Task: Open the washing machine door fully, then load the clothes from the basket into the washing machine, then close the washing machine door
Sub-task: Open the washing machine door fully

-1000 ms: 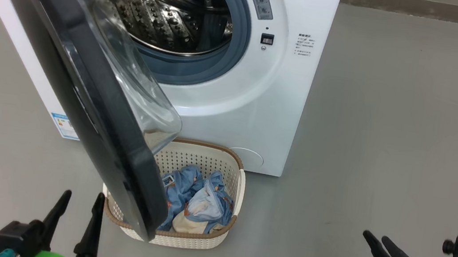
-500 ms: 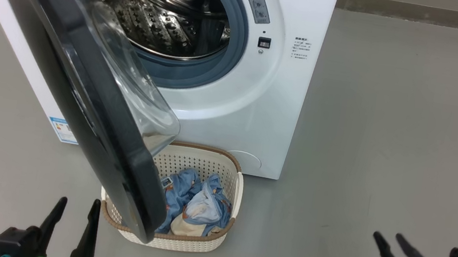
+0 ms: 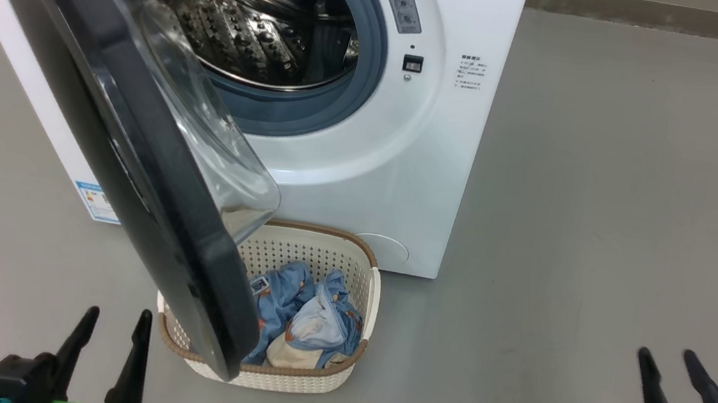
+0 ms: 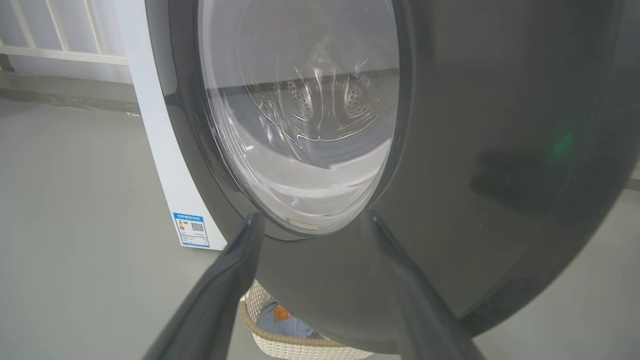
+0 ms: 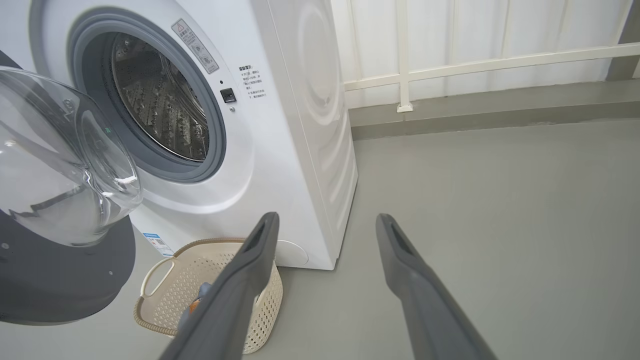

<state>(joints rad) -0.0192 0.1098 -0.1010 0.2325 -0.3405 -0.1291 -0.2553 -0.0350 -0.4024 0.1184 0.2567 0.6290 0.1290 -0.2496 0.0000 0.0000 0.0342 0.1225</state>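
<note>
Door (image 3: 148,151) stands swung out from the washer (image 3: 406,166), its lower edge over the basket (image 3: 278,376) on the floor just in front. Clothes (image 3: 308,314) piled in the basket. Left gripper (image 3: 119,310) near the door's edge, fingers wide, empty. Right gripper (image 3: 667,351) well apart, wide, empty.

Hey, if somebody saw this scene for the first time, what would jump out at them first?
The washing machine door, black-rimmed with bulging glass, hangs open at the left, overlapping the basket on the floor in the head view. Behind it gleams the steel drum; blue clothes lie in the basket. The left gripper and right gripper sit low, fingers apart, holding nothing.
</note>
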